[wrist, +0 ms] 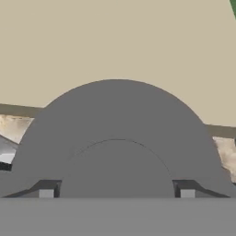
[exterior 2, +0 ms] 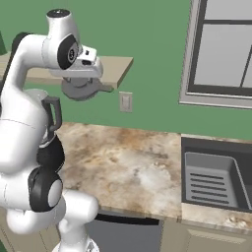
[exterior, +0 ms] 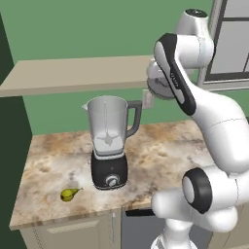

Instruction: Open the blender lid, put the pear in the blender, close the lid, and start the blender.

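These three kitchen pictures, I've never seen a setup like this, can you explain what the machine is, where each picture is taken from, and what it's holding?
It is a rendered kitchen with a white robot arm. Two pictures come from cameras behind the arm, to its left and right; the third looks along its hand. On the marbled counter stands the blender, its jar top open, with the pear lying beside its black base. A sink is set in further right. The gripper is raised high beside the shelf and holds the blender lid by its raised knob, fingers on either side.
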Motion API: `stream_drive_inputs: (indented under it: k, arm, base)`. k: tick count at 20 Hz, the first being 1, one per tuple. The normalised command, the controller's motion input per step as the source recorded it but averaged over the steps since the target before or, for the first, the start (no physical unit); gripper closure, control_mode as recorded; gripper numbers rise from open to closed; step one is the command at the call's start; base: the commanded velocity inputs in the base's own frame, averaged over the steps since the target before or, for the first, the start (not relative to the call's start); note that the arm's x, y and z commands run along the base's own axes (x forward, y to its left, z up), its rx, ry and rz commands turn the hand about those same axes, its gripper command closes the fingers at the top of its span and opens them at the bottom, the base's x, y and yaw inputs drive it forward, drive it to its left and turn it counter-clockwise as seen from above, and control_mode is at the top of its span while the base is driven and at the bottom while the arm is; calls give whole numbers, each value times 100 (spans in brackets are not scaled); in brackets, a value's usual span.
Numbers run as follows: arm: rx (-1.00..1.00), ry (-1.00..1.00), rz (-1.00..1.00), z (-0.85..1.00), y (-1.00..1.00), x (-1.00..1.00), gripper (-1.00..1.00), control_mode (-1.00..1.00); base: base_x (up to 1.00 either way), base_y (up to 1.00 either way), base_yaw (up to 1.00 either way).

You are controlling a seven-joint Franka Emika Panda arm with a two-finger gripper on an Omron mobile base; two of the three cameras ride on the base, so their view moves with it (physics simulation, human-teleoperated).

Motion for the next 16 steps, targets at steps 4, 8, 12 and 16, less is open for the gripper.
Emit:
stream_drive_inputs:
  k: [4, 8, 12, 16]
  arm:
    - [0, 7, -2, -61, -67, 0, 100, -100]
    - [0, 2, -1, -22, -27, 27, 100, -100]
    - [0, 3, 0, 60, -4, 40, 100, -100]
    - [0, 4, 0, 72, 0, 33, 100, -100]
  base:
    - [0, 0, 0]
    - [0, 0, 0]
    - [0, 0, 0]
    - [0, 0, 0]
